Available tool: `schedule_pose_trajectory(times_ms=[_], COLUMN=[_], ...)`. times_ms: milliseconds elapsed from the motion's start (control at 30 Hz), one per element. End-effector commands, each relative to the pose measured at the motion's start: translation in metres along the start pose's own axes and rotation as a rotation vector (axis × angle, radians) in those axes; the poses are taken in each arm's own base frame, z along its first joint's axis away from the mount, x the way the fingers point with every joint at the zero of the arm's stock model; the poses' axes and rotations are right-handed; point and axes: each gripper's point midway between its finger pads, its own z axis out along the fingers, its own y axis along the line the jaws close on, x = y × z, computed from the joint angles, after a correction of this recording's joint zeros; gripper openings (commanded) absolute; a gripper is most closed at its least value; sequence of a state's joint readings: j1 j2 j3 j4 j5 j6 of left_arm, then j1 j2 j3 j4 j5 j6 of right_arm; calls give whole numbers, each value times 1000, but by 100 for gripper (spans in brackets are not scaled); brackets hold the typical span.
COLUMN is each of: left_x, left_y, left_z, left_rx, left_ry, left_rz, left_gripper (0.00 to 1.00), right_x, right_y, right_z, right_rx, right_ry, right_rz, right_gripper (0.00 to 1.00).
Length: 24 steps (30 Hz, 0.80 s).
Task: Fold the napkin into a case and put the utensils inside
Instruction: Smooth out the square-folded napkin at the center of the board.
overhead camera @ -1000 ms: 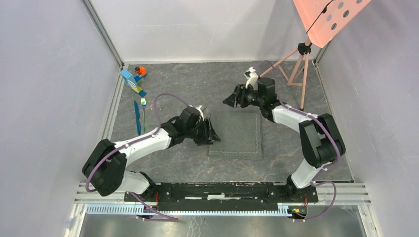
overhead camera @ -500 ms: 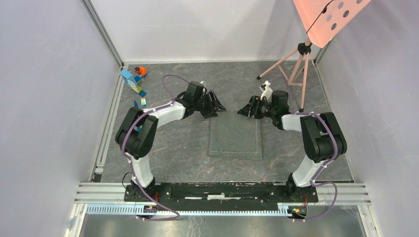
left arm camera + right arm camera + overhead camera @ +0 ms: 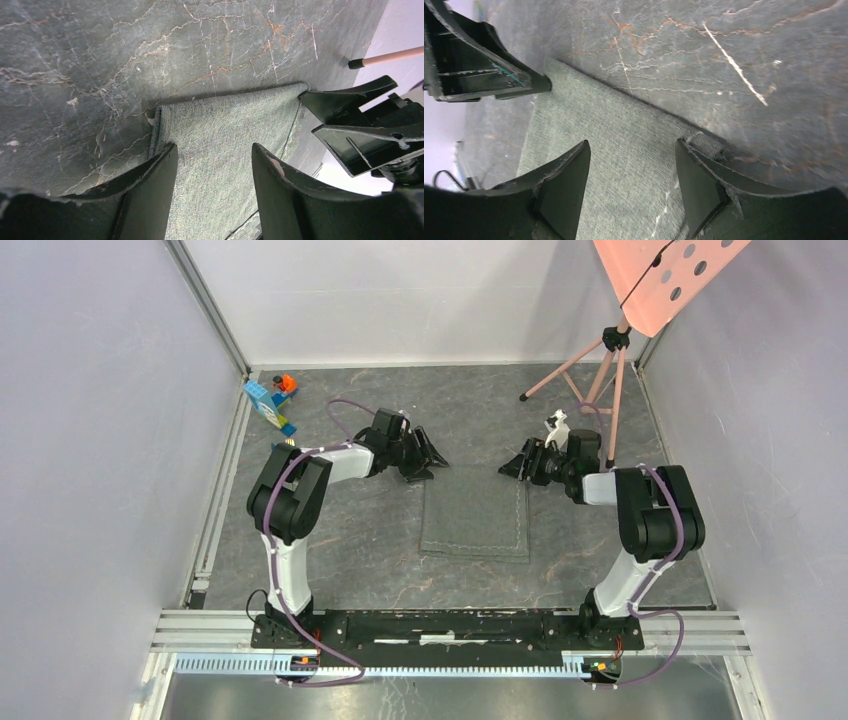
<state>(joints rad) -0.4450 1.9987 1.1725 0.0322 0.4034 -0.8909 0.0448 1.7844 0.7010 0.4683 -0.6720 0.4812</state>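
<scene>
Our left pincer (image 3: pixel 431 461) and right pincer (image 3: pixel 511 468), both spread, flank the napkin (image 3: pixel 475 520) at its upper corners; mid-fold, we should pinch both next.

This looks like a robot laboratory cell; plain pale walls (image 3: pixel 100 390) enclose a dark marbled desk (image 3: pixel 380 560); an aluminium rail (image 3: pixel 210 623) carries the left arm (image 3: pixel 290 502) and right arm (image 3: pixel 655 512); a pink tripod (image 3: pixel 614 339) stands in the corner.

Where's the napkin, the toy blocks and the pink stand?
napkin (image 3: pixel 475 515), top view, middle of cloth
toy blocks (image 3: pixel 268 403), top view, blue block
pink stand (image 3: pixel 614 339), top view, black joint
</scene>
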Motion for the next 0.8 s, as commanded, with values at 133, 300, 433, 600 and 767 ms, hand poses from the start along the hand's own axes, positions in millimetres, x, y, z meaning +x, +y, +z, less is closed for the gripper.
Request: schedule_pose_trajectory(times_ms=[133,300,433,600,767], left_x=[5,34,74,112,135], left_y=[-28,-57,-55,-20,11], left_z=[-48,-79,-88,-88,-80], left_rx=[-20,103,173,128,83], left_ry=[-42,-30,26,70,104], left_rz=[194,204,180,173,157], left_gripper=[66,63,55,48,41], right_x=[-37,-17,5,28,53], right_y=[-1,50,99,148,175], right_z=[-44,-28,-5,22,48], right_rx=[223,64,-116,-271,-348], right_ry=[-67,-25,-15,20,78], right_rz=[-168,-171,-121,-75,-42], right_gripper=[71,70,67,67,66])
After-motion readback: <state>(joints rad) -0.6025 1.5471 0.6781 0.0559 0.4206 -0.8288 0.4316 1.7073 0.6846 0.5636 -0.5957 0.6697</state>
